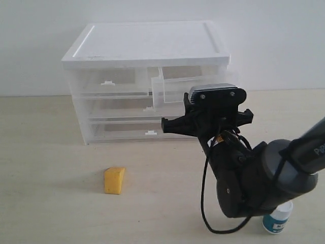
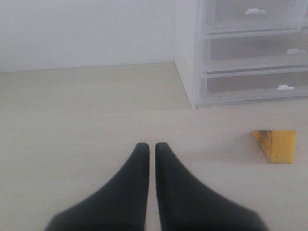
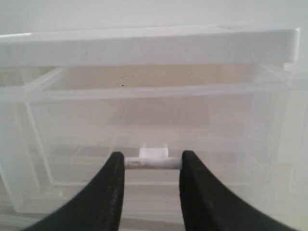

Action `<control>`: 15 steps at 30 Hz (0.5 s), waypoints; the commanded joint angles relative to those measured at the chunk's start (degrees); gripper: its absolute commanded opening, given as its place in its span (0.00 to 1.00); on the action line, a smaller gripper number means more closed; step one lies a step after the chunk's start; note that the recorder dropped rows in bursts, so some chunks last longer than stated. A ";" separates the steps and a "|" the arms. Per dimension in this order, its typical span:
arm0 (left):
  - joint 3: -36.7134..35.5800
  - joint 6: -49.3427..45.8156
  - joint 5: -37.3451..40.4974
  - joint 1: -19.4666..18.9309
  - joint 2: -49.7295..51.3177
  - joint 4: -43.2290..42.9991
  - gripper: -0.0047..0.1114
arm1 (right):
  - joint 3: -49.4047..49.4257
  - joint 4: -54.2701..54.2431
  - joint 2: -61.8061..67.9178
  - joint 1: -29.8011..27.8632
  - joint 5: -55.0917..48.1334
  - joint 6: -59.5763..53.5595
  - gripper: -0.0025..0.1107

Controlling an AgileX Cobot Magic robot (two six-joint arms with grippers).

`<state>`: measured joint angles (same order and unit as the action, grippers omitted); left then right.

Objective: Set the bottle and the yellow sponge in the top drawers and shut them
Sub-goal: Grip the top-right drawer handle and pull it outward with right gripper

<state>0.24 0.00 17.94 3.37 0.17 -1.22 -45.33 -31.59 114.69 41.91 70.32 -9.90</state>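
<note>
The top right drawer (image 1: pixel 175 87) is pulled partway out of the white-topped cabinet (image 1: pixel 147 43). My right gripper (image 3: pixel 152 163) is shut on its white tab handle (image 3: pixel 153 162), one finger at each end of the tab. In the exterior view the wrist camera hides the fingertips. The top left drawer (image 1: pixel 109 81) is closed. The yellow sponge (image 1: pixel 114 181) lies on the table in front of the cabinet, well to the left of the right arm. Behind the right arm's base the teal bottle (image 1: pixel 278 217) stands partly hidden. My left gripper (image 2: pixel 151 147) is shut and empty above bare table, with the sponge (image 2: pixel 276 144) off to one side.
Two full-width clear drawers (image 1: pixel 127 109) (image 1: pixel 127 131) sit closed below the top ones. The right arm's dark body (image 1: pixel 249 183) and its looping cable (image 1: pixel 205 203) fill the table's right front. A white wall stands behind the cabinet.
</note>
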 commanded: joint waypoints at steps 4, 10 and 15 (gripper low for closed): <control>-0.24 0.41 -0.45 0.55 -0.17 0.16 0.08 | 5.45 -7.12 -4.99 5.15 -0.36 -1.21 0.02; -0.24 0.41 -0.45 0.55 -0.17 0.16 0.08 | 7.54 -8.46 -6.15 8.61 -0.36 -1.21 0.02; -0.24 0.41 -0.45 0.55 -0.17 0.16 0.08 | 7.54 -11.09 -6.15 10.78 -0.36 -1.44 0.02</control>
<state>0.24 0.00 17.94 3.37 0.17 -1.22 -38.14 -41.96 109.26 51.72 69.79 -10.88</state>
